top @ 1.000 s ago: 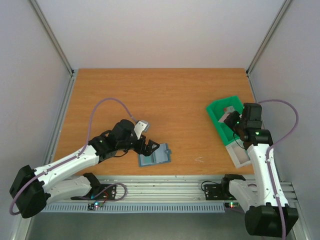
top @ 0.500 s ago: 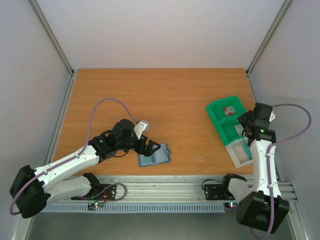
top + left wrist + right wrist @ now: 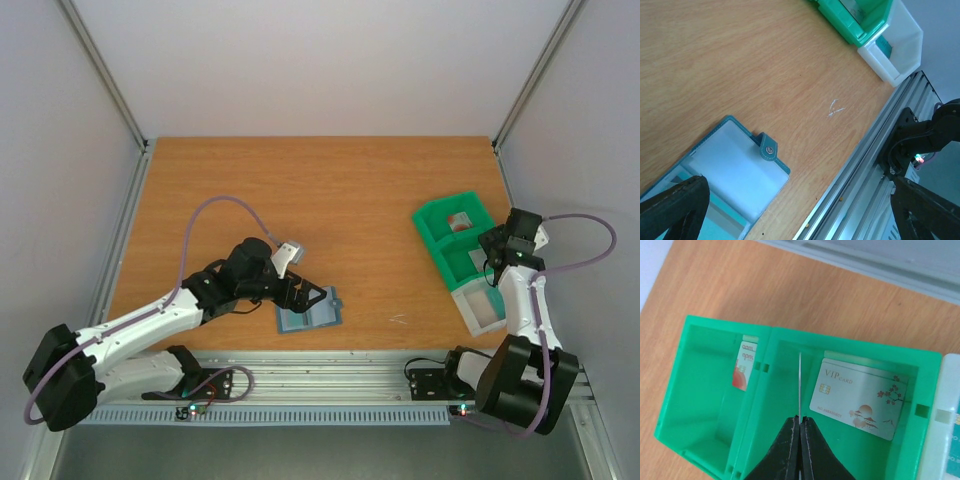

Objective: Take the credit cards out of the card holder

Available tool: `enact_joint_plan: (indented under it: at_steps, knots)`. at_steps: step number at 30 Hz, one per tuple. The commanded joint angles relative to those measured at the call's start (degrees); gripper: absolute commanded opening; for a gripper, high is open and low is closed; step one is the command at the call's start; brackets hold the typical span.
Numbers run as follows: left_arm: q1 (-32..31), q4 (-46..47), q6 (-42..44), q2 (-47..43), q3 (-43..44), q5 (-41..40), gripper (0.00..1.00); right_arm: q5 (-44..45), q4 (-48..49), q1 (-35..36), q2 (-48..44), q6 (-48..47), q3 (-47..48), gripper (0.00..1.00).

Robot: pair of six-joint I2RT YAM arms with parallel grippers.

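Right gripper (image 3: 800, 419): card (image 3: 800, 382) edge-on, lengthwise forward

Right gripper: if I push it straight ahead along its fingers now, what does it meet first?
Probably the floor of the green bin: the credit card pinched edge-on in the right gripper leads into the compartment holding the VIP card, just left of it. Depth is unclear.
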Motion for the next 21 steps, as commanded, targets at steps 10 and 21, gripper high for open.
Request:
enact_joint_plan:
  at_steps: [10, 21]
  knots:
    - [0.19, 1.87, -0.99, 0.20, -1.15, 0.41, 0.99, -7.79, 12.63, -4.78, 8.31, 4.85, -4.38, 0.01]
    - [0.33, -0.54, -0.03, 0.15, -0.64, -1.23, 0.99, -9.01, 9.53, -6.10, 11.95, 2.37, -1.85, 0.10]
